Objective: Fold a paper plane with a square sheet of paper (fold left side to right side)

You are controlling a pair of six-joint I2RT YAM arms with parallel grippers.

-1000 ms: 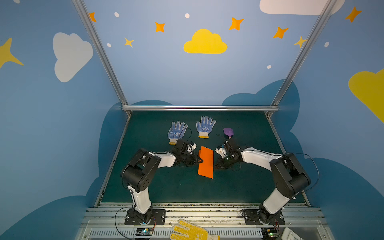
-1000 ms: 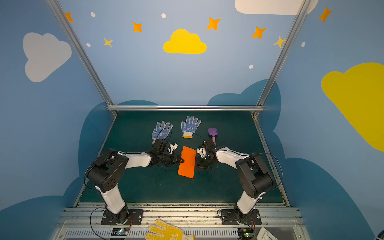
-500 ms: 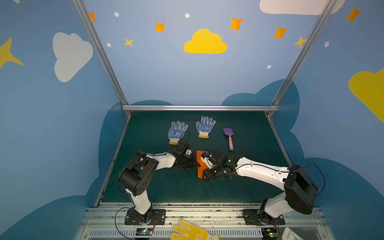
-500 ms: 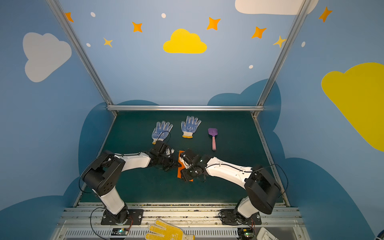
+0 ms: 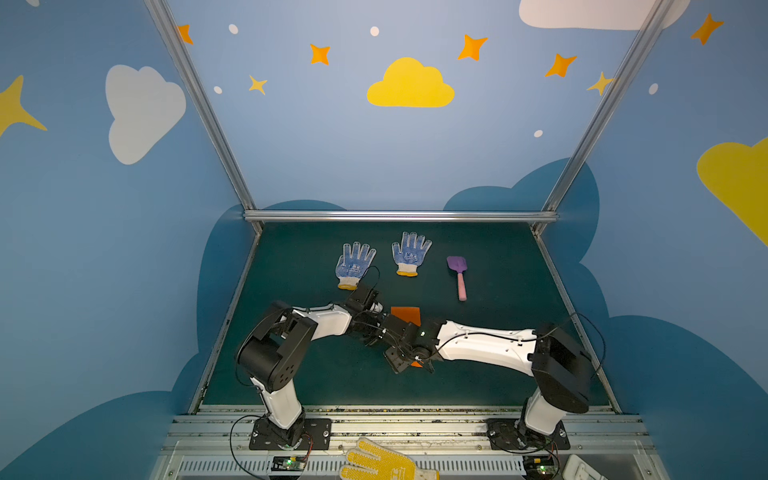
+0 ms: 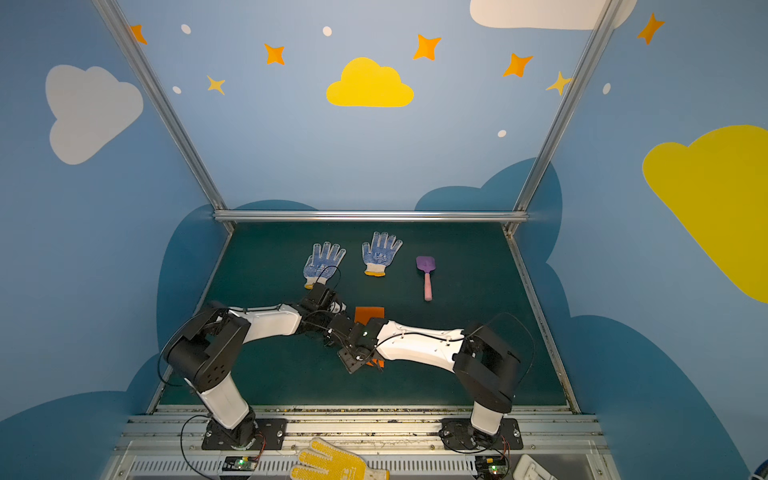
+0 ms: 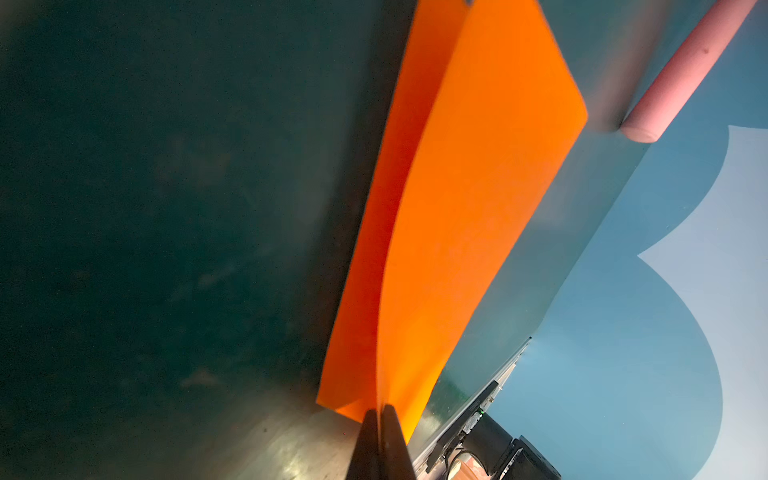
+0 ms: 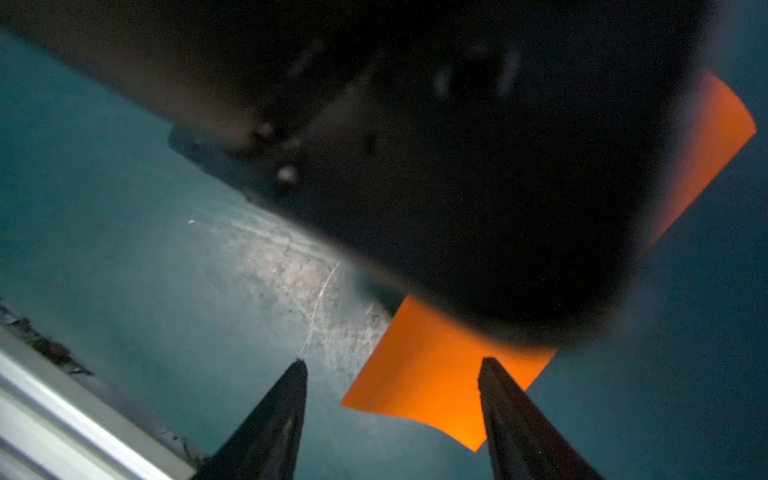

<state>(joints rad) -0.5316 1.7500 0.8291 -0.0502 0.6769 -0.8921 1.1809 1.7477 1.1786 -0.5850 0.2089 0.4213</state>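
I see the dark green table mat filling the lower middle of both top views. In its upper part lie two white blue-dotted gloves, the left glove and the right glove, side by side but apart. The purple-and-pink toy shovel lies right of them, handle pointing down-frame. Below these, near centre, the folded orange sheet of paper rests on the mat, its upper layer raised.

Quick count: two blue gloves at the far side, one yellow glove at the near edge, so three gloves total. One shovel, far right. One paper, middle. Two arms.
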